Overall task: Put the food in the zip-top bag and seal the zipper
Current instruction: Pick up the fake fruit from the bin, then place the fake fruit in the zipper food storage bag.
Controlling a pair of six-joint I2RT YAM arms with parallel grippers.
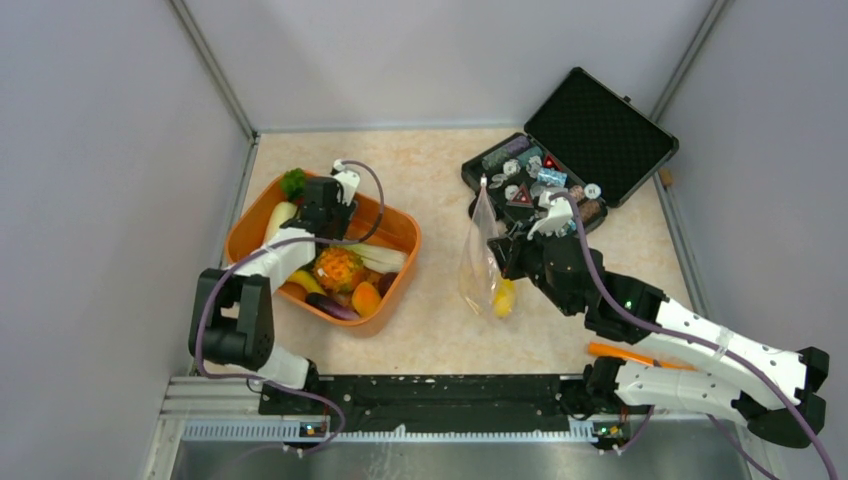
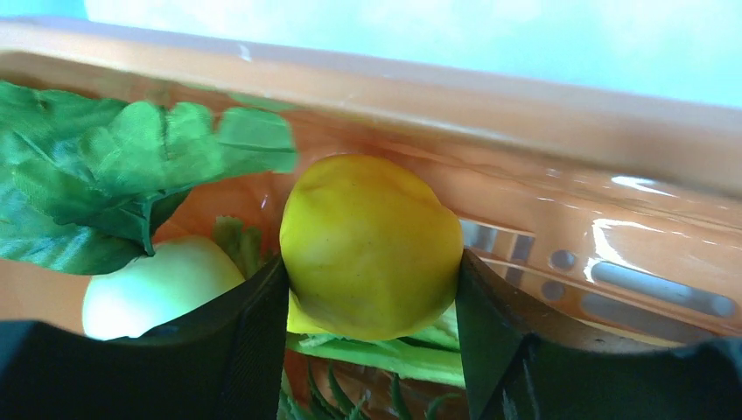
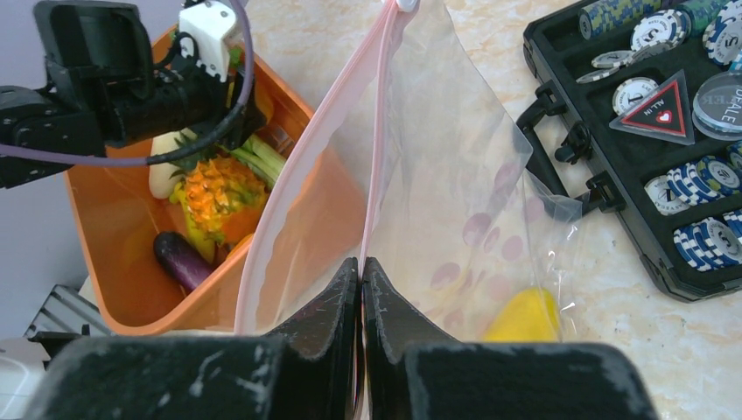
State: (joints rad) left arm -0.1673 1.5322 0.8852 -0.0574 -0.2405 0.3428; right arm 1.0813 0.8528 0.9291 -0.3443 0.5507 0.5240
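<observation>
My left gripper (image 1: 322,225) (image 2: 369,261) reaches down into the orange tub (image 1: 413,240), its fingers pressed against both sides of a yellow lemon (image 2: 367,245). Around it in the tub lie a pineapple (image 1: 338,268) (image 3: 214,192), a purple eggplant (image 3: 182,261) and a leafy stalk (image 1: 380,258). To the right, my right gripper (image 1: 498,246) (image 3: 360,262) is shut on the pinkish zipper (image 3: 376,114) of the clear zip-top bag (image 1: 482,250) (image 3: 455,175). The bag hangs upright with its mouth spread open. One yellow piece of food (image 1: 505,298) (image 3: 525,317) lies at its bottom.
An open black case (image 1: 590,135) (image 3: 612,188) with chips and trinkets stands just behind the bag at the back right. An orange stick (image 1: 625,355) lies by the right arm's base. Grey walls close in the table on the left, back and right.
</observation>
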